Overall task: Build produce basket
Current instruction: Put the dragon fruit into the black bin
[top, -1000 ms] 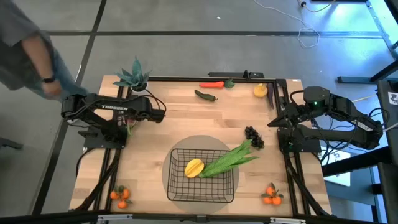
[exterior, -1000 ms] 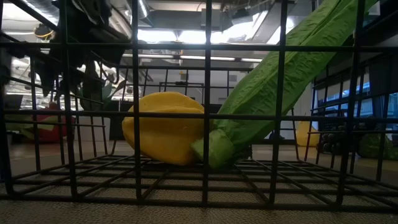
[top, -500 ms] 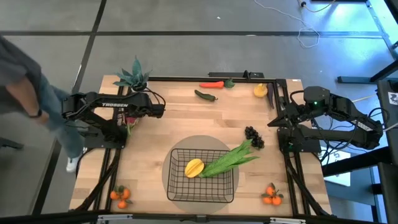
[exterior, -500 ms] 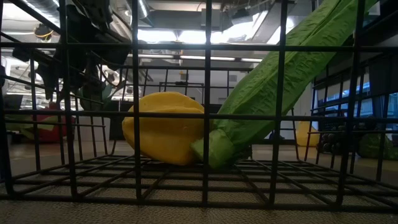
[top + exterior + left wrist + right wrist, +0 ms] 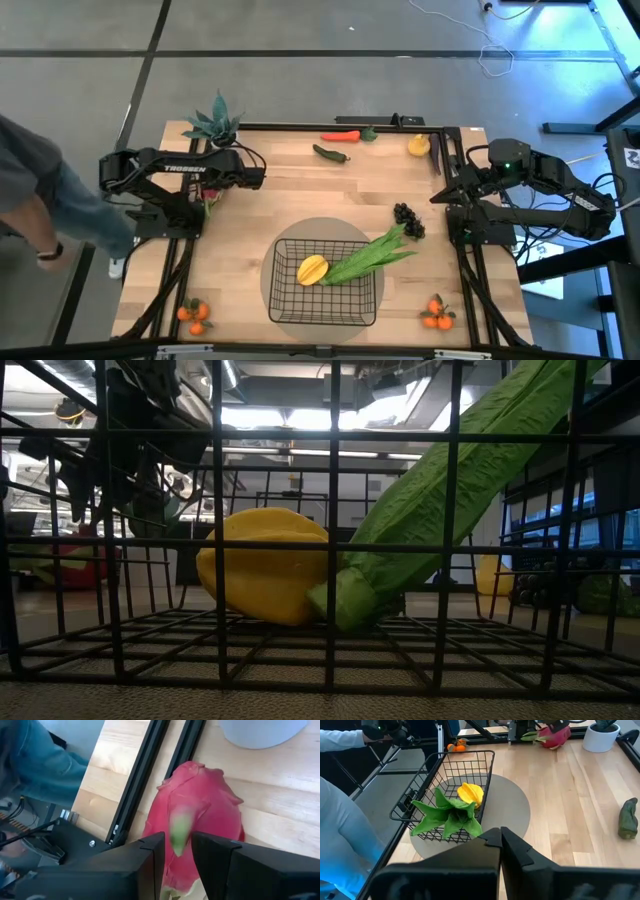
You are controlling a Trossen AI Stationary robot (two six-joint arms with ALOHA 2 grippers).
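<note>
The pink dragon fruit [image 5: 205,800] [image 5: 207,198] lies on the table by the left frame rail, mostly hidden under my left gripper in the high view. My left gripper [image 5: 178,842] stands over it, fingers close together. The black wire basket [image 5: 273,292] sits on a grey mat near the front edge. It holds the yellow star fruit [image 5: 312,269] and the butt of the green leafy stalks [image 5: 375,255], whose leaves lean out over the right rim. My right gripper [image 5: 438,197] waits shut at the right edge, touching nothing. My left gripper is still part open above a green scale tip [image 5: 180,822] that sticks up from the dragon fruit's upper side. The fingers come from above, pointing down. The fruit's body lies on the table below them.
Dark grapes [image 5: 408,220] lie right of the basket. A green pepper [image 5: 332,153], a red pepper [image 5: 342,136] and a yellow one [image 5: 418,145] lie near the far edge. Oranges sit at both front corners [image 5: 193,313] [image 5: 437,313]. A potted plant [image 5: 215,125] stands far left. A person [image 5: 50,215] stands beside the table's left side.
The person at the table's left side has drawn back from the far-left corner toward the near side. My left arm has shifted slightly over the dragon fruit. The basket and its contents have stayed still.
</note>
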